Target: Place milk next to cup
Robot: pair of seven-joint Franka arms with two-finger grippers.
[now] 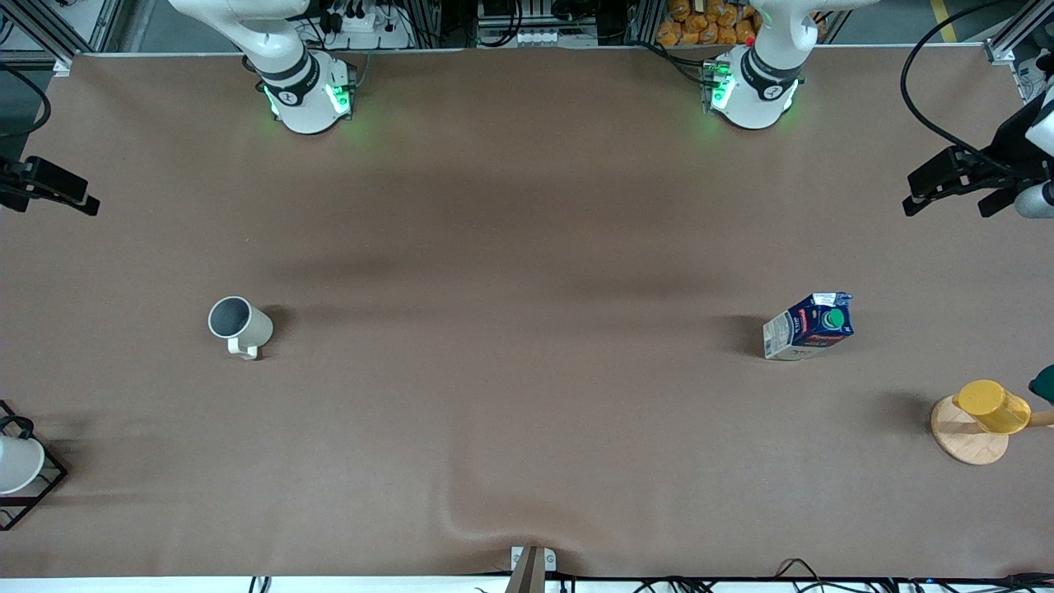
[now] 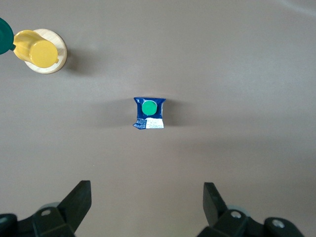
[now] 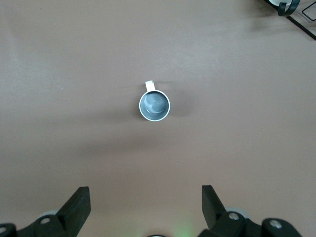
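The milk (image 1: 811, 325), a dark blue carton with a green cap, stands on the brown table toward the left arm's end. It also shows from above in the left wrist view (image 2: 149, 112). My left gripper (image 2: 146, 190) hangs high over the table beside the milk, open and empty. The cup (image 1: 239, 325), a light grey mug with a side handle, stands toward the right arm's end. It also shows in the right wrist view (image 3: 154, 104). My right gripper (image 3: 144, 192) hangs high over the table beside the cup, open and empty. Both grippers show in the front view.
A yellow cup (image 1: 992, 405) hangs on a round wooden stand (image 1: 963, 441) nearer the front camera than the milk, and shows in the left wrist view (image 2: 37, 49). A white cup in a black wire rack (image 1: 16, 465) sits at the right arm's end.
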